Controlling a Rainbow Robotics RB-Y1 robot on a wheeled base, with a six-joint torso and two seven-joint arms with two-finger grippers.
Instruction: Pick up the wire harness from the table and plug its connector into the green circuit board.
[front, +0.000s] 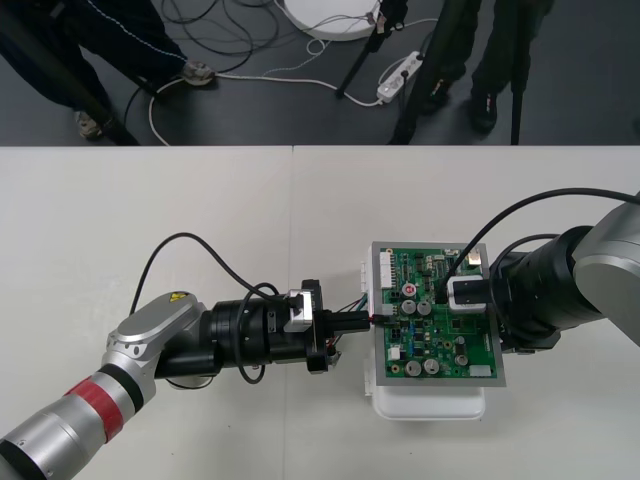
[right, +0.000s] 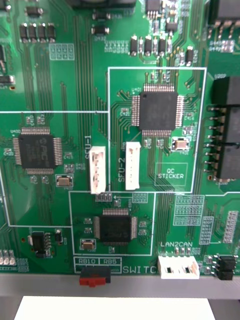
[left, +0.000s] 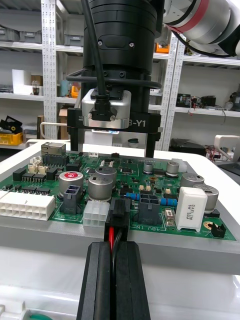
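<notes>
Left wrist view, left pincer (left: 114, 248) clamped on harness wires (left: 111, 235), plug (left: 120, 210) pointing lengthwise away at board (left: 60, 215) edge

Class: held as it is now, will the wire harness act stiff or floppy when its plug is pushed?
Likely stiff enough to push: the left gripper pinches the wires right behind the plug, leaving little free length. It looks light and thin, so sideways force might bend it.
</notes>
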